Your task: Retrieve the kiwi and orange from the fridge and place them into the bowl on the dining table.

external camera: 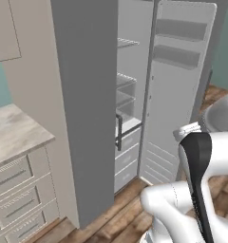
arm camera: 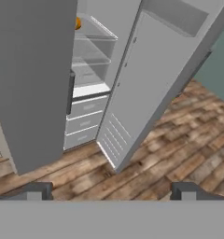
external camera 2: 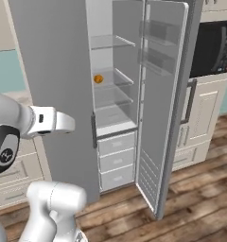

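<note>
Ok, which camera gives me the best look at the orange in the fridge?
The right base view: the orange sits in plain sight on a glass shelf inside the open fridge. The hand view catches just its edge beside the closed door. In the left base view that door blocks it.

The fridge point(external camera 2: 58, 94) has matt grey doors, a smooth white inside and clear glass shelves point(external camera 2: 110, 75), the floor point(external camera 2: 196, 198) is grained wood, and the counter point(external camera: 16, 133) looks like pale marble.
</note>
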Robot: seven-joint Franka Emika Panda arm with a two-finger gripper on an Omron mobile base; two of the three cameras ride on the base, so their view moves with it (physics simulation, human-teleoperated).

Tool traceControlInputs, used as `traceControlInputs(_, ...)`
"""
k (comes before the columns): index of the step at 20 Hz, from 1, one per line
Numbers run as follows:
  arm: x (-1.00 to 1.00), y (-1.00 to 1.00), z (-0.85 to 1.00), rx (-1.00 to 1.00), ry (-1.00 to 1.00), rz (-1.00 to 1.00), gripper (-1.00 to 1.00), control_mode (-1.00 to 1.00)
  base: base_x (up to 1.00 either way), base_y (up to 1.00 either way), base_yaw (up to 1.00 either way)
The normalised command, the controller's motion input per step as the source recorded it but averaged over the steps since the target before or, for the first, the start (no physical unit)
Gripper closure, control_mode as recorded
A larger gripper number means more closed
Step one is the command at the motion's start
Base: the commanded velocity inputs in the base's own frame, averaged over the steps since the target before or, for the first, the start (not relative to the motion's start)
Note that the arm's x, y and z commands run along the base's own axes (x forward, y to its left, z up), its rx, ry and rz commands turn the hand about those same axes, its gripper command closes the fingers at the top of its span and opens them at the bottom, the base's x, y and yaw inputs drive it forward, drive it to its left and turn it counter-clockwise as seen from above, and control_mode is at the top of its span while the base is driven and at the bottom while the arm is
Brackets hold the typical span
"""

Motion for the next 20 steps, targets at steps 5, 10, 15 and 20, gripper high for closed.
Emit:
traceControlInputs(5,0.00,0.00,0.00,0.00,0.00,0.00,-1.00,1.00,0.83,0.00,-0.01)
traceControlInputs(10,0.00,0.00,0.00,0.00,0.00,0.00,-1.00,1.00,0.87,-0.10,0.00)
traceControlInputs(15,0.00,0.00,0.00,0.00,0.00,0.00,-1.00,1.00,0.81,-0.26,0.09)
traceControlInputs(20,0.00,0.00,0.00,0.00,0.00,0.00,-1.00,1.00,0.40,-0.31,0.13)
